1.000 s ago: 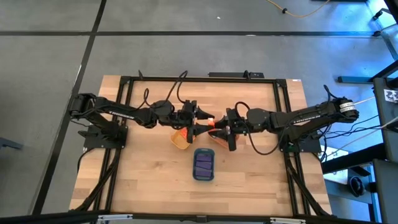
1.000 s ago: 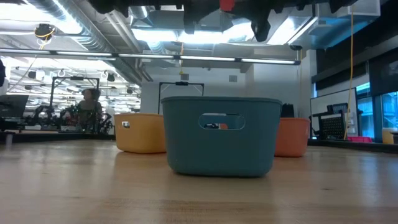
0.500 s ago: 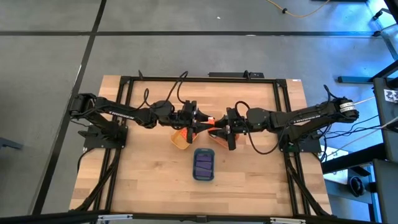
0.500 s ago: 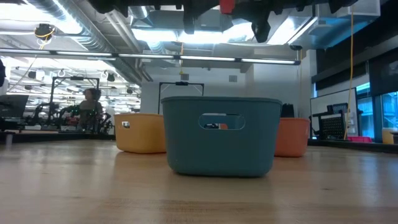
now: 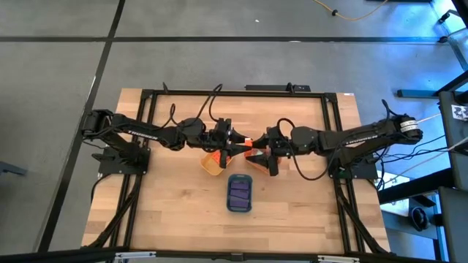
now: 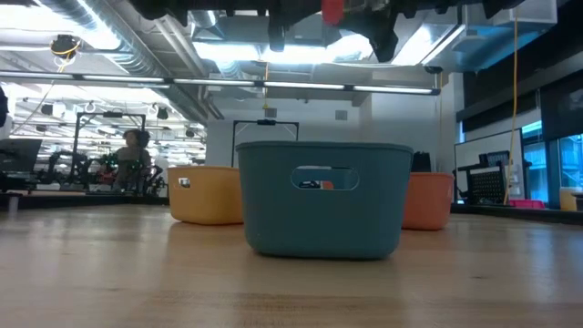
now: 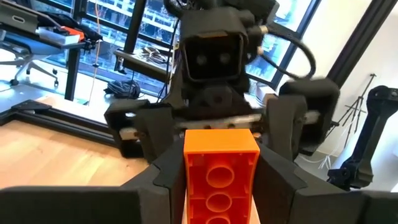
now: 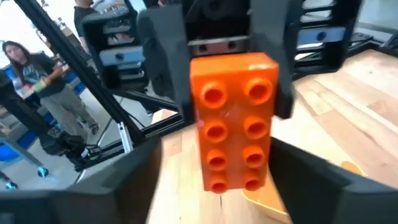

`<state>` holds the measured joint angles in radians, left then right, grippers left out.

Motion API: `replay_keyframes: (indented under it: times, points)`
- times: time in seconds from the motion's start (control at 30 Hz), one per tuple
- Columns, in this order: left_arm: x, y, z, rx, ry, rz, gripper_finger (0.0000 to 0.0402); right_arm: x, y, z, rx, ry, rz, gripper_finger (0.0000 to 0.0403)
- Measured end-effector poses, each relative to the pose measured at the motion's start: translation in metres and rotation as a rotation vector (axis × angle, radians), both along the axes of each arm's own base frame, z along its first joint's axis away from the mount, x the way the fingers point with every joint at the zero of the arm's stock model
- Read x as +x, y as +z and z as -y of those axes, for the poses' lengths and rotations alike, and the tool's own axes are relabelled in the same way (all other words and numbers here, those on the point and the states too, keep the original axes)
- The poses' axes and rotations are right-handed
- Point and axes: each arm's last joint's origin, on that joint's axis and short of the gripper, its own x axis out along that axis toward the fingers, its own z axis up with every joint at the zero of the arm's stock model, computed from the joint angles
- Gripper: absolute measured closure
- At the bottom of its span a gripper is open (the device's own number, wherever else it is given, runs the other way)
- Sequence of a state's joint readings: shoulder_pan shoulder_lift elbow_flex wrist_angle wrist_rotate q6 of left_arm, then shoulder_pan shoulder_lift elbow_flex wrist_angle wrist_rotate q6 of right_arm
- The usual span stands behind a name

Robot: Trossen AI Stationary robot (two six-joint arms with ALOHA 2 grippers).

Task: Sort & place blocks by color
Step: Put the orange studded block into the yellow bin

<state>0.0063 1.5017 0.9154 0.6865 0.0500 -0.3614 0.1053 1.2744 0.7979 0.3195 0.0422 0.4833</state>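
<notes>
A red-orange block [image 5: 248, 141] hangs in the air between my two grippers, above the gap between the yellow tray [image 5: 210, 165] and the orange tray [image 5: 260, 162]. My left gripper [image 5: 235, 141] comes from the table's left and is shut on the block [image 7: 221, 155]. My right gripper [image 5: 259, 146] faces it from the right and is open. Its fingers [image 7: 149, 134] stand on either side of the block; whether they touch it, I cannot tell. The studded face of the block [image 8: 235, 124] fills the right wrist view. My left gripper pinches the red-orange block between its two fingers [image 7: 165, 180], on the long sides. The fingers come level from the table's left and lie across the block. The block is lifted clear and stands upright, its studded face toward my right gripper.
The blue tray [image 5: 240, 193] stands nearer the table's near edge and holds purple blocks. In the low view it [image 6: 323, 200] stands in front of the yellow tray [image 6: 205, 193] and the orange tray [image 6: 428, 200]. A person [image 8: 37, 81] is in the room behind.
</notes>
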Motion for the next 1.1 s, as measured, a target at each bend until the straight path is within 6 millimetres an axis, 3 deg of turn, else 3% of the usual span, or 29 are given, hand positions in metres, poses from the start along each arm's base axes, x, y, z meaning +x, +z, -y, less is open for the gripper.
replay_keyframes:
  times: [0.1,0.2,0.63,1.1]
  points:
    - [0.000,0.000,-0.001,0.000,0.001,-0.002,0.0274,-0.004,0.004,0.005,0.013,-0.003,0.005,0.0067]
    - [-0.002,0.001,-0.003,0.003,-0.014,-0.005,0.0274,-0.013,0.010,0.010,0.012,-0.014,-0.011,0.0046]
    - [-0.042,0.016,-0.021,0.080,0.021,-0.126,0.0275,-0.072,0.024,0.020,0.006,-0.115,-0.193,0.0053]
    - [-0.112,0.002,-0.004,0.057,0.153,-0.069,0.0275,-0.076,0.026,0.021,-0.007,-0.150,-0.195,0.0053]
